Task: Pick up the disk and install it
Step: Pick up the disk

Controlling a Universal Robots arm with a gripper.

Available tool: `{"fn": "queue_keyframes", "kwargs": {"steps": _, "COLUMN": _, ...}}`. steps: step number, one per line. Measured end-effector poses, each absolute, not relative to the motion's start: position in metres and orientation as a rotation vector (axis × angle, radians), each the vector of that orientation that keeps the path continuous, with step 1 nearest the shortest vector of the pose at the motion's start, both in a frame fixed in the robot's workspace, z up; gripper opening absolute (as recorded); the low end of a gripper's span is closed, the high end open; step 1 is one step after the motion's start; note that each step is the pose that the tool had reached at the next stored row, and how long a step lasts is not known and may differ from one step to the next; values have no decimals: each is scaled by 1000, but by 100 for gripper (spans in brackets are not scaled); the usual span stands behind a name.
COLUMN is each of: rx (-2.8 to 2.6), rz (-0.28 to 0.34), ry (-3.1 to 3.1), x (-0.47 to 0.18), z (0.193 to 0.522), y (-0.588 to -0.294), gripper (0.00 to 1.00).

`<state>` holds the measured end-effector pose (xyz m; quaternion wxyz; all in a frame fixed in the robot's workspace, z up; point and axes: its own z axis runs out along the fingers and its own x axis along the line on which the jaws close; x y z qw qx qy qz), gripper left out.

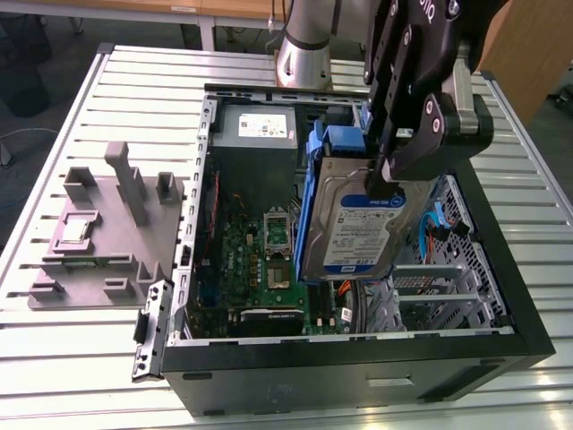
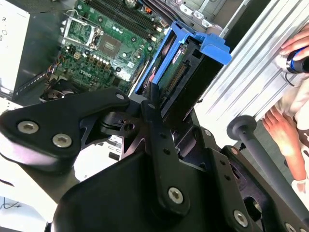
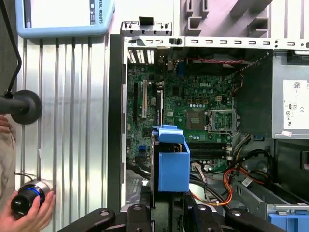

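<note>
The disk (image 1: 351, 224) is a silver-grey drive with a white-and-blue label and blue side rails. It hangs tilted above the open computer case (image 1: 501, 269), over the motherboard (image 1: 260, 260) and beside the drive cage. My gripper (image 1: 387, 175) is shut on the disk's upper end. In the first wrist view the disk's blue rail (image 3: 171, 159) sticks out from between the fingers, over the motherboard (image 3: 193, 106). In the second wrist view the disk (image 2: 186, 72) is clamped between the black fingers (image 2: 154, 111).
A grey power-supply box (image 1: 255, 143) sits at the case's far end. A grey fixture block (image 1: 107, 224) lies on the slatted table at the exterior view's left. A person's hand (image 3: 26, 212) holds a small knob beside the case. Orange cables (image 3: 227, 179) lie inside.
</note>
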<state>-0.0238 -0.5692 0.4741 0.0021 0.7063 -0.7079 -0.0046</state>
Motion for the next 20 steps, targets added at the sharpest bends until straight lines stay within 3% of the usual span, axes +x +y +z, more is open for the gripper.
{"fn": "queue_keyframes", "kwargs": {"steps": 20, "rx": 2216, "rz": -15, "ry": -2221, "x": 28, "z": 472, "y": -569, "gripper": 35}}
